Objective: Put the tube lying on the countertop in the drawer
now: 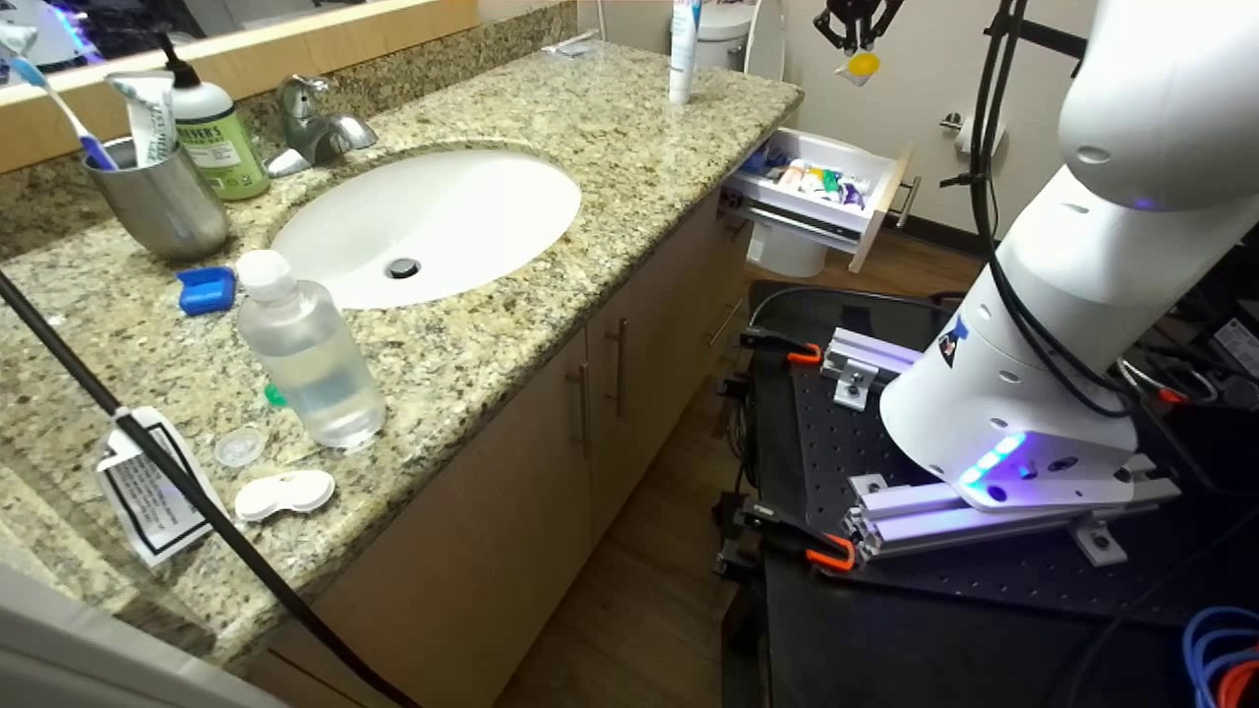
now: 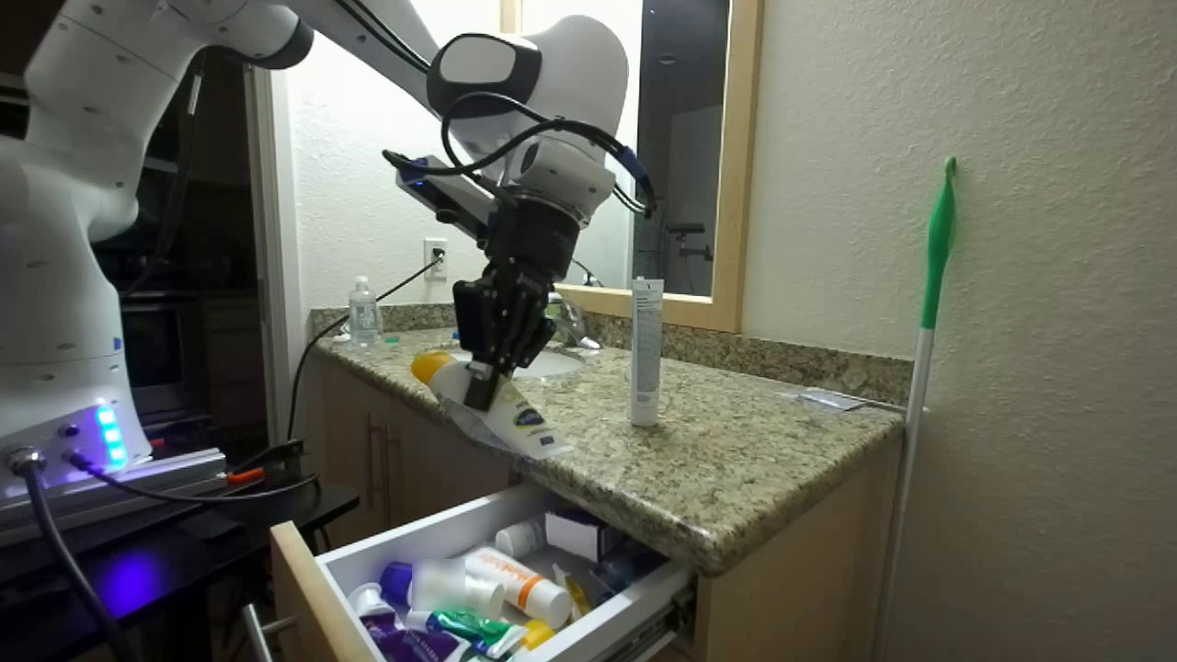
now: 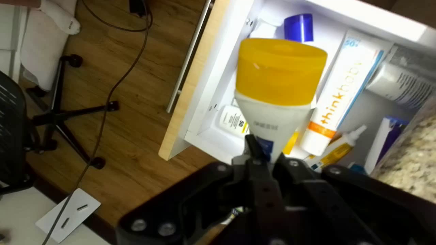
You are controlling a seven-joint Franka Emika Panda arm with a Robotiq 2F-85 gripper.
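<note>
The drawer (image 2: 441, 530) stands pulled out under the edge of the granite surface (image 2: 736, 450), crowded by a white-and-orange tube (image 2: 518, 583) and a green tube (image 2: 472, 627); 1 tall white tube (image 2: 646, 359) stands upright on the surface near the drawer. The arm (image 2: 584, 78) bends down over the drawer, its gripper (image 2: 487, 392) slanted and clamped on the yellow-capped tube (image 2: 518, 421), held tilted above the drawer, cap end higher.

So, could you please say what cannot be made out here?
Yellow-capped tube: wrist view, much of its body hidden by the gripper.
Drawer: wrist view, part of its inside hidden by the granite countertop.
Upright white tube: in an exterior view, top cut off by the upper edge.
Whitish item in the drawer: blurred in an exterior view.
Printed sheet: text too small in an exterior view.
</note>
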